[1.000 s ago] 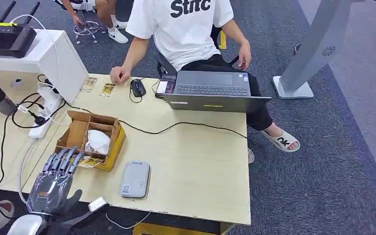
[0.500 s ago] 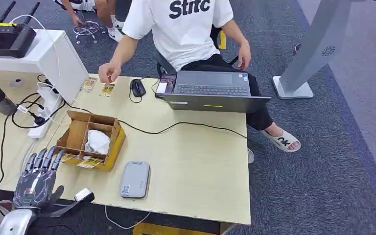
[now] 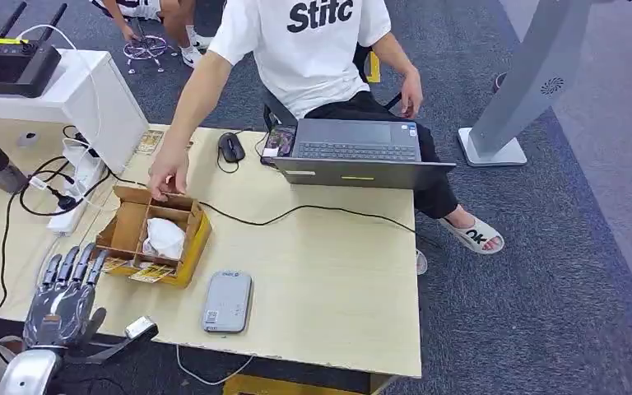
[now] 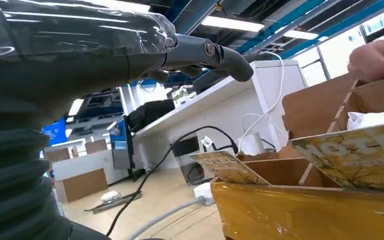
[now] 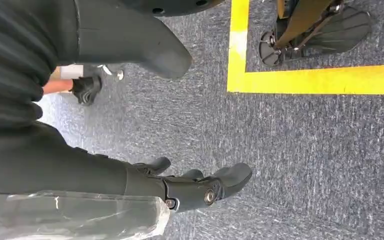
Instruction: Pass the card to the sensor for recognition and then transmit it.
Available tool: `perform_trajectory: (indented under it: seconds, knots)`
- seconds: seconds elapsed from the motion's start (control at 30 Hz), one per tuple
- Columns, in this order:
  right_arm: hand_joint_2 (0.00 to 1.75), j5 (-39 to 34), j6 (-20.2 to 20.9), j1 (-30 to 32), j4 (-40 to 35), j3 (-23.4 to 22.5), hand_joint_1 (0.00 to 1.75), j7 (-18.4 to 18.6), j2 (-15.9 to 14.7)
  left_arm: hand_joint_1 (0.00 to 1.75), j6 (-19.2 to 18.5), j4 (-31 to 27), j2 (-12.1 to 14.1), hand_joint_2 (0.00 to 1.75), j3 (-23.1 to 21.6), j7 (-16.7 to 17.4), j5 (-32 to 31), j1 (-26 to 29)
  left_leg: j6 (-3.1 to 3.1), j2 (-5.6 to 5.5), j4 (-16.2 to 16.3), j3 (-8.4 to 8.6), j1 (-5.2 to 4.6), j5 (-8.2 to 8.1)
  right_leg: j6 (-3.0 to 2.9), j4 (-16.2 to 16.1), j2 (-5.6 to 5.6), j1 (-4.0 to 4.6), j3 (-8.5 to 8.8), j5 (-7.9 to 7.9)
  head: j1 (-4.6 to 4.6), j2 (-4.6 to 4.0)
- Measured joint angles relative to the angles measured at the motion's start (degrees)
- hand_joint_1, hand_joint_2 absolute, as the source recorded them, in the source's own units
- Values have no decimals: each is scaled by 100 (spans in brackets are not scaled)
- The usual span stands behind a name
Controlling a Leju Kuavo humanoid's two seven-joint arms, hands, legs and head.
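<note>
Left hand [image 3: 59, 298] has drawn back from the box [image 3: 183, 247] to the bench [image 3: 329, 271] edge, fingers spread, holding nothing. Person's hand [image 3: 167, 174] has moved from the far edge into the box. Card [image 3: 151, 273] lies on the box's near rim; right hand [image 5: 200, 187] hangs released over the floor.

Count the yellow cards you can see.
3: two cards at the cardboard box's near edge, one by the white stand. The person's arm may hide more.

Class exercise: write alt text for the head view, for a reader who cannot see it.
The robot's left hand, fingers spread and holding nothing, hovers at the table's near edge beside a cardboard box of cards. A seated person's hand reaches into the box; a grey sensor lies nearby.
</note>
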Motion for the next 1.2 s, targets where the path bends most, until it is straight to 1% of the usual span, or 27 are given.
perform_trajectory:
  seconds: [0.3, 0.53, 0.73, 1.2]
  knots:
    - [175, 46, 2, -1, 0, 22, 0, 0, -2, 0, 2, 2, -140, 175, -4, -44, -11, -51, 0, 0, 0, 0, 0, 0, 0, 0, 0, 0, 0, 0, 0, 0]
    - [175, 116, 13, -4, 0, 26, 0, 0, -4, 0, 2, 15, -183, 175, -9, -52, -11, -126, 0, -1, 0, 0, 0, 0, 0, 0, -1, 0, 0, 0, 0, 0]
    - [175, 149, 20, -7, 0, 39, 0, 0, -4, 0, 6, 155, -249, 175, -11, -76, -9, -278, 0, 0, 0, 0, 0, 0, 0, 0, 0, 0, 0, 1, -2, 0]
    - [175, 277, 22, -15, 0, 57, 0, -2, -9, 0, 162, 516, -365, 175, -65, -249, 100, -484, 0, 0, 0, 0, 0, 0, 0, 0, 0, 0, -1, 1, 0, 0]
